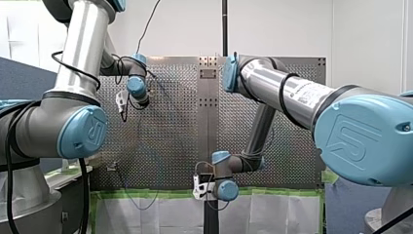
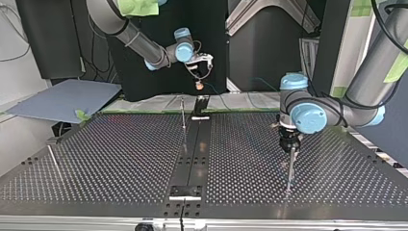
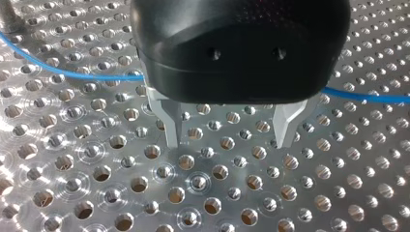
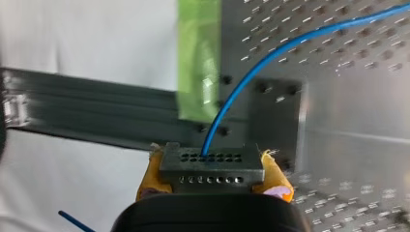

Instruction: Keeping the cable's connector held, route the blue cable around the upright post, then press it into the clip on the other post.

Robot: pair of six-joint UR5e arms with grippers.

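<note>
Top view, perf. table [image 2: 120, 154], left tool [image 3: 232, 142] spread, empty, right tool [image 4: 212, 166] clamps connector [image 4: 193, 169].

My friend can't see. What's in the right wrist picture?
My right claw grips a dark connector between yellow pads. A blue cable runs from it away over the holed metal table; green tape marks its edge.

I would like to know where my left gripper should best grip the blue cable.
Come from above with my left gripper open across the blue cable, on the stretch lying flat on the perforated table: thin, so straddle it crosswise.
</note>
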